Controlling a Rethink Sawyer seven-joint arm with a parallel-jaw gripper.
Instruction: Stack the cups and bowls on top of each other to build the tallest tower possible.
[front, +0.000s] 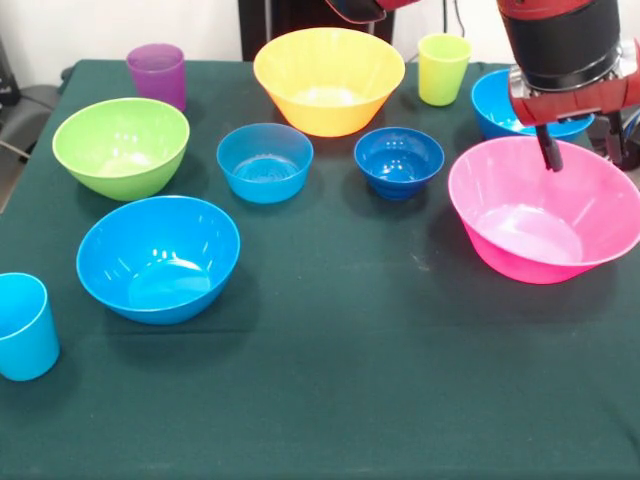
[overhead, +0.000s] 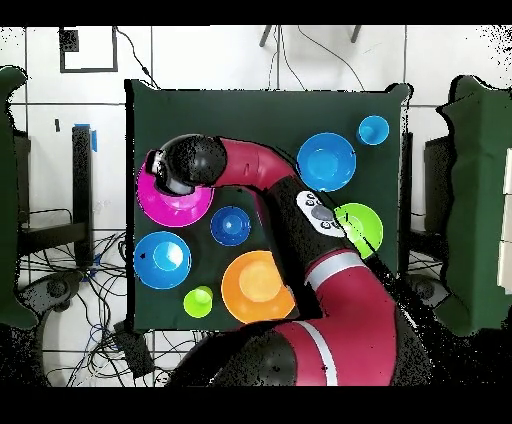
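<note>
Nothing stacked yet; every cup and bowl stands alone, mouth up, on the tabletop (front: 330, 400), so the tower is not begun and all the stacking is left. Front view, left to right, placed against the orange bowl (front: 328, 78): light blue cup (front: 24, 326) far left and well nearer the camera, leaning slightly; big blue bowl (front: 158, 257) left and nearer; green bowl (front: 121, 146) left; purple cup (front: 157, 74) left, level with it; light-blue bowl (front: 264, 161) just in front, left; dark-blue bowl (front: 399, 161) just in front, right; yellow-green cup (front: 443, 68) close on the right; second blue bowl (front: 520, 105) further right, partly behind the arm; pink bowl (front: 545, 208) right and nearer. The hand (front: 550, 148) hangs over the pink bowl's far rim, two dark fingers showing, spread apart. Bowls are round, no long axis; the cups' long axes run vertical.
</note>
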